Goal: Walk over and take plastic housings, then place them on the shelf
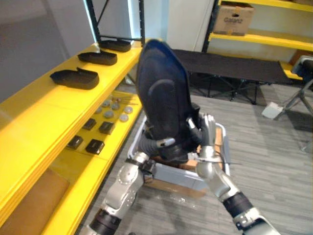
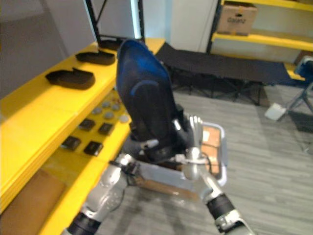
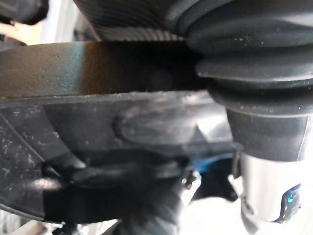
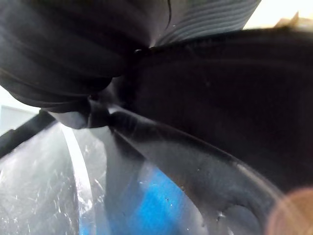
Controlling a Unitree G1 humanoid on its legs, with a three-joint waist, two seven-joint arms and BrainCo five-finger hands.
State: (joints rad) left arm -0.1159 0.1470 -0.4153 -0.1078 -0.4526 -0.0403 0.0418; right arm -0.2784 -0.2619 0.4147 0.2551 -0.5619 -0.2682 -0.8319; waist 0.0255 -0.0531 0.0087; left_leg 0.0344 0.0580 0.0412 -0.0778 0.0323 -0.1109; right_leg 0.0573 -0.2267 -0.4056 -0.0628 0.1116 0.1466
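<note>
Two-handed hold, listed from the robot outward; places are given relative to the crate (image 1: 221, 129), a pale bin on the floor.

- Left hand (image 1: 155, 145): just above the crate's left rim, at the lower left edge of the housing (image 1: 164, 88). Whether it is closed or open cannot be told; its wrist view shows the dark shell pressed close against the ribbed cover.
- Right hand (image 1: 209, 134): above the crate's middle. Its fingers (image 1: 210, 125) stand upright along the housing's right edge with the thumb laid over the front, pinching that edge between them.
- Housing: a large dark curved shell, upright and tilted slightly left, raised clear above the crate and touching neither the crate nor the shelf (image 1: 58, 112).
- Shelf: yellow, just left of the crate. Its lower level carries small black blocks (image 1: 95, 146) and grey discs (image 1: 115, 110). Its top level, left of and beyond the crate, carries three flat black shelf housings (image 1: 74, 77) in a row, apart from one another.
- Cot (image 1: 230, 66): black, well beyond the crate.
- Box (image 1: 234, 18): cardboard, on a yellow rack beyond the cot, farthest from the crate.
</note>
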